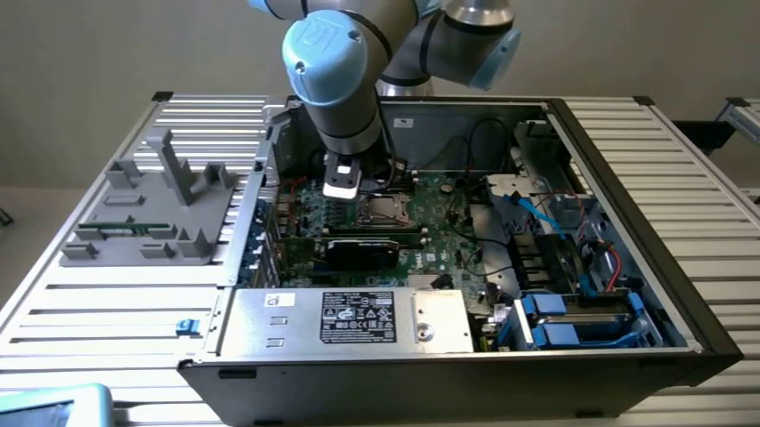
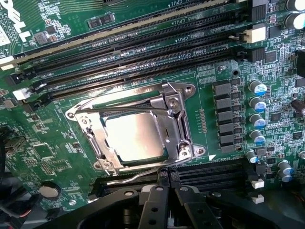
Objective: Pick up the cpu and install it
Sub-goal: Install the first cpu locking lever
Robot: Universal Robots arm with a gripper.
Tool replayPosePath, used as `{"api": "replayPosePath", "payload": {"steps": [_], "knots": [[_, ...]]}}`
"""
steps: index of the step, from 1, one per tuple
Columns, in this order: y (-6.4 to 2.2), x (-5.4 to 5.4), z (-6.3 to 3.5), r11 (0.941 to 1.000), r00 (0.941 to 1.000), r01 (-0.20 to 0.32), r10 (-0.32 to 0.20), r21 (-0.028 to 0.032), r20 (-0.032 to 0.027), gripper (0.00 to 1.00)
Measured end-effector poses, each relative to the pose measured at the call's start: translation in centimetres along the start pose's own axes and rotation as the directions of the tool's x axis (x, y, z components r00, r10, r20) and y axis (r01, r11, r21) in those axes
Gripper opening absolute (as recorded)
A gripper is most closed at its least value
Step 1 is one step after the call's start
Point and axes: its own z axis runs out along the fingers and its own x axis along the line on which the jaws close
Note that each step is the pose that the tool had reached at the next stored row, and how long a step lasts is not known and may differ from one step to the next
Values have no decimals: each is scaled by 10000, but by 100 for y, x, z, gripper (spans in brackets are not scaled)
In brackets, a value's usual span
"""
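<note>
while the ribbed metal tabletop (image 1: 107,294) runs off past the exterior view's left edge, a grey plastic fixture (image 1: 155,209) stands on it there, a blocky shape with upright posts and shallow slots; a thin green strip lies in one slot, too small to tell what it is. just beside it, toward the middle, sits the open computer case (image 1: 618,222), a black box with its side panel off. inside it lies a green motherboard (image 1: 446,236), a boxy silver power supply (image 1: 344,318) with a printed label along the near edge, a black card below the socket, and blue plastic drive brackets (image 1: 576,320) with loose cables at the exterior view's right.

the arm comes down into the case from above, its light-blue joint hiding the back wall behind it. the claw (image 1: 342,189) hangs just over the board, close to the socket (image 1: 390,211); its fingers are drawn together and grip nothing. in the wrist view the black fingers (image 2: 157,205) are cut off at the frame edge.

the cpu (image 2: 135,137) lies flat in the socket, a smooth silvery-beige square with a thin green rim, framed by the shiny metal load bracket (image 2: 176,124) and a thin wire lever across one side. long black memory slots (image 2: 143,47) run alongside it, and a row of round capacitors (image 2: 257,119) stands beyond.
</note>
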Motion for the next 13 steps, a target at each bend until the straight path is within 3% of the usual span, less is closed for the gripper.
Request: {"api": "replayPosePath", "payload": {"steps": [13], "knots": [[-7, 44, 11, 10000, 10000, -50, 50, -9, -25, 12]]}}
